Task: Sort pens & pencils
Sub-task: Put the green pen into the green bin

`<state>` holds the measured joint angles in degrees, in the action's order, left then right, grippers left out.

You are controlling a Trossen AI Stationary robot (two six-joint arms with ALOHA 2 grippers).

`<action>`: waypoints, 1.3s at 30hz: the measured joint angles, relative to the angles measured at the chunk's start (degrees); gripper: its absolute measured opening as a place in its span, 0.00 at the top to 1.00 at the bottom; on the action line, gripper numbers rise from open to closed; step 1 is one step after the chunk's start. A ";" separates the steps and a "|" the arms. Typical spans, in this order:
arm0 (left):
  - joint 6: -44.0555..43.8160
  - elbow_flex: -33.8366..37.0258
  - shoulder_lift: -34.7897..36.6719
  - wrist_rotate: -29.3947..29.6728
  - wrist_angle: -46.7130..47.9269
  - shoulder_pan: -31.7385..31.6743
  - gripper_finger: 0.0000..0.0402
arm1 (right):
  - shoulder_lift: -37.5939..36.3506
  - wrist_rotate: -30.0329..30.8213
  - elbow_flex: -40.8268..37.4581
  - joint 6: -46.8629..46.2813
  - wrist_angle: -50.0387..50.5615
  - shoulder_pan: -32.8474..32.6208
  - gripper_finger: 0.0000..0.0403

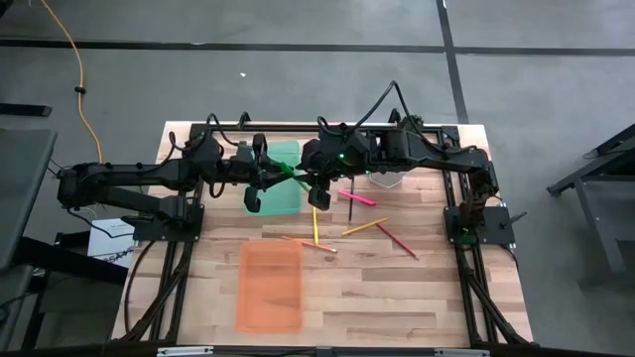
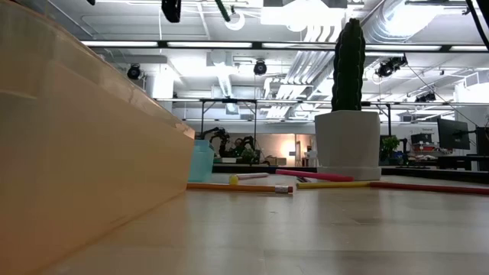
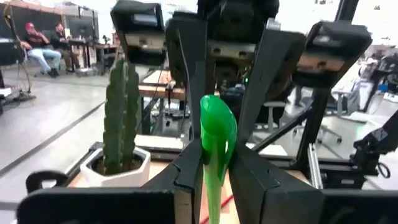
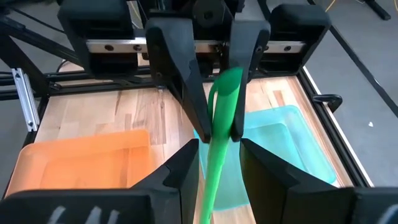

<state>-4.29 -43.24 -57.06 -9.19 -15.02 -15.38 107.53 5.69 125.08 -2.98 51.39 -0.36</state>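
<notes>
The green pen (image 1: 294, 175) is held in the air over the teal tray (image 1: 283, 198), between the two grippers that meet there. My left gripper (image 3: 216, 149) comes from the table's left and is shut on the pen. My right gripper (image 4: 219, 146) faces it from the right and is open, its fingers on either side of the pen's other end with a narrow gap. On the table to the right lie the magenta pen (image 1: 355, 197), a yellow stick (image 1: 316, 226), and the yellow-orange (image 1: 364, 227), red (image 1: 397, 240) and orange (image 1: 308, 242) pencils. My left gripper pinches the green pen's shaft (image 3: 216, 171) between its two fingers (image 4: 186, 87). The fingers come level from the table's left, and the pen runs across them, its cap end up and its shaft slanting down below them. The pen is lifted clear above the teal tray.
The orange tray (image 1: 270, 288) lies near the front edge, and its wall (image 2: 76, 153) fills the left of the low view. A cactus in a white pot (image 2: 348, 145) stands at the far right, under the right arm. Bare wood lies right of the orange tray.
</notes>
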 joint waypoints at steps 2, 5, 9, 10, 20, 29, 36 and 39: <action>0.05 0.02 0.01 0.04 2.22 0.00 0.87 | 0.00 -0.04 0.00 0.00 0.26 0.00 0.73; 0.89 0.02 0.22 1.22 5.25 0.00 0.87 | 0.00 -0.11 0.00 0.00 0.65 0.00 0.73; 1.43 0.02 0.31 3.03 8.36 -0.02 0.87 | 0.00 -0.13 0.00 0.00 1.08 0.00 0.73; 1.57 0.02 0.37 3.50 9.19 -0.02 0.87 | 0.00 -0.13 0.00 0.00 1.21 0.00 0.73; 1.72 0.02 0.37 11.08 21.06 -0.04 0.87 | 0.00 -0.13 0.00 -0.06 2.43 0.00 0.73; 2.86 0.00 0.37 18.01 30.48 -0.04 0.87 | 0.00 -0.13 0.00 -1.07 2.56 0.00 0.73; 4.77 0.00 0.37 22.05 37.46 -0.97 0.87 | 0.00 -0.13 0.00 -1.13 2.57 0.00 0.73; 5.40 0.00 0.37 20.82 39.32 -3.20 0.87 | 0.00 -0.11 0.00 -1.26 2.52 0.00 0.73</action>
<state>1.11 -43.24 -56.69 11.63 24.30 -18.58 107.53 5.58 125.08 -4.25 53.91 -0.36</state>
